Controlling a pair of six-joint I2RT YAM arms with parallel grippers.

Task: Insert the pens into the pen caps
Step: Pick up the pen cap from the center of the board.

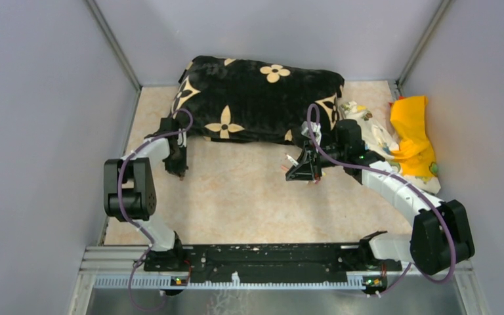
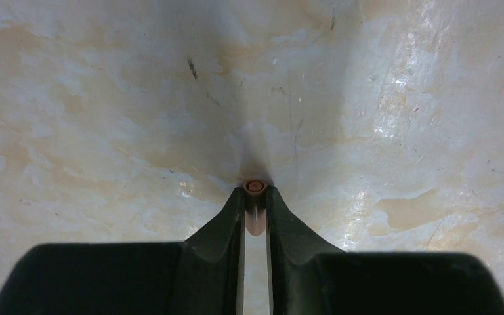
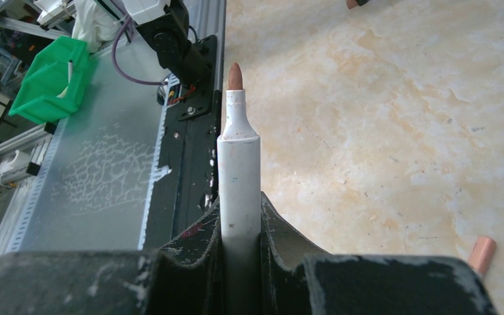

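Observation:
A small pinkish-orange pen cap [image 2: 255, 187] stands upright on the marbled table, with my left gripper [image 2: 255, 197] shut on its sides. In the top view this gripper [image 1: 180, 172] points down just in front of the cushion's left corner. My right gripper [image 3: 239, 203] is shut on a white pen [image 3: 239, 151] whose brown-orange tip sticks out past the fingers toward the left arm. In the top view that gripper [image 1: 296, 166] hovers over the table's middle. A second pinkish pen cap [image 3: 482, 254] lies on the table at the right wrist view's lower right edge.
A black cushion with cream flowers [image 1: 262, 98] fills the back of the table. A white patterned cloth [image 1: 367, 128] and a yellow cloth [image 1: 412, 131] lie at the back right. The black mounting rail [image 1: 262, 259] runs along the near edge. A green bin [image 3: 52, 79] sits beyond the rail.

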